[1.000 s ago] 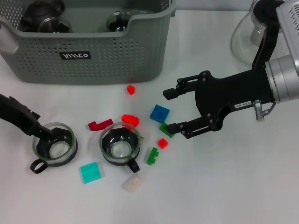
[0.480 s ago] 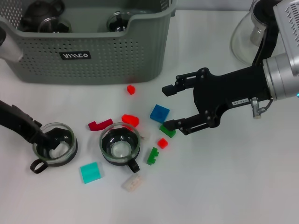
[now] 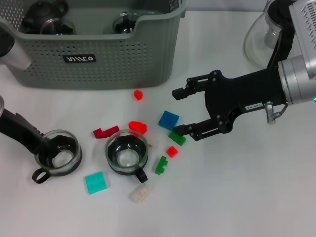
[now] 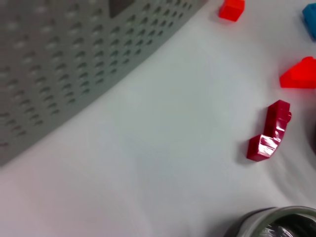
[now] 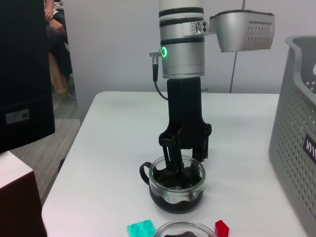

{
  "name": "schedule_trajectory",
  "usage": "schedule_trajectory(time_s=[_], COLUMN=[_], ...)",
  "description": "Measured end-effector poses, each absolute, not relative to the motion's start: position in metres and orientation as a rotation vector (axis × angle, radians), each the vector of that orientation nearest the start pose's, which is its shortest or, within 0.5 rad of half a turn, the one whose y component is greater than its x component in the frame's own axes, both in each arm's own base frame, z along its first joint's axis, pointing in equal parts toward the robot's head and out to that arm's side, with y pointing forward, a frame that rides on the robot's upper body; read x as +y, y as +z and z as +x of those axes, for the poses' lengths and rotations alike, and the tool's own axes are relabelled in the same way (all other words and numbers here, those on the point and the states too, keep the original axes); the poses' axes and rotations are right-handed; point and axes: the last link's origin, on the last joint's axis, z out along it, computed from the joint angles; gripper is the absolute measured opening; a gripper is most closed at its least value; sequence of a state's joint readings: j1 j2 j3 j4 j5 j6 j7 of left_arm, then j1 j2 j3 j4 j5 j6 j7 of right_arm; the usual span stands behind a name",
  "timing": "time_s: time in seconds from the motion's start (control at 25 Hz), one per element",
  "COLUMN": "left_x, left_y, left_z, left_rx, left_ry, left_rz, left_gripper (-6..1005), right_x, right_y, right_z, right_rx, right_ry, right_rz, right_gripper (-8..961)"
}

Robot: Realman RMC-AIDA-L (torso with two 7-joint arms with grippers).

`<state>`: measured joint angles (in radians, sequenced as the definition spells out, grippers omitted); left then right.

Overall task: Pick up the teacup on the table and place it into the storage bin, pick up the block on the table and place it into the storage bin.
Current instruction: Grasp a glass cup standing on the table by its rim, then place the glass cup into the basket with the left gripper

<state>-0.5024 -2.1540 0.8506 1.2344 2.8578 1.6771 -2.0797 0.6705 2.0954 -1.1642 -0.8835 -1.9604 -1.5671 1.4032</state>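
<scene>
In the head view, the left tool point(image 3: 49, 148) is reaching into the teacup point(image 3: 58, 154) on the counter point(image 3: 237, 192), below the storage bin point(image 3: 98, 54). The right tool point(image 3: 181, 111) is hovering spread over the blue block point(image 3: 169, 120).

In the right wrist view, the left tool point(image 5: 183, 157) is gripping the teacup's point(image 5: 177, 190) rim.

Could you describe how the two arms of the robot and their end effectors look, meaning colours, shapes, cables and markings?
The right end effector is matte black with two slim linkage fingers, a small white label and a thin cable at a silver wrist cylinder. The left end effector is equally black, under a silver-white cylindrical arm with dark rings, a green ring light, a cable and a grey perforated side housing.
</scene>
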Motion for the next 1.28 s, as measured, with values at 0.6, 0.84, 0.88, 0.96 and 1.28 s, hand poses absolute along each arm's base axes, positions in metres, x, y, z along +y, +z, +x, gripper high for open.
schedule_trajectory(time_s=[0.6,0.84,0.88,0.96,1.28], left_x=[0.317,0.314,0.314,0.315,0.343], left_y=[0.046,0.054,0.057,0.065,0.110], left_z=[-0.296,-0.283,-0.279,-0.270,-0.232], left_rx=[-1.122,-1.123,-1.128,-1.136,-1.160], left_ry=[0.581,0.515,0.485,0.398,-0.266], left_rz=[-2.536,-2.589,-2.603,-2.632,-2.654], left_gripper=[120,40,40,40,41], right_x=[0.346,0.346,0.346,0.346,0.346], right_y=[-0.037,-0.037,-0.037,-0.037,-0.036], right_z=[0.159,0.159,0.159,0.159,0.162], right_rx=[-0.078,-0.077,-0.077,-0.076,-0.076], right_ry=[0.414,0.415,0.416,0.415,0.415], right_rz=[-3.112,-3.111,-3.110,-3.108,-3.098], right_gripper=[803,803,802,802,802])
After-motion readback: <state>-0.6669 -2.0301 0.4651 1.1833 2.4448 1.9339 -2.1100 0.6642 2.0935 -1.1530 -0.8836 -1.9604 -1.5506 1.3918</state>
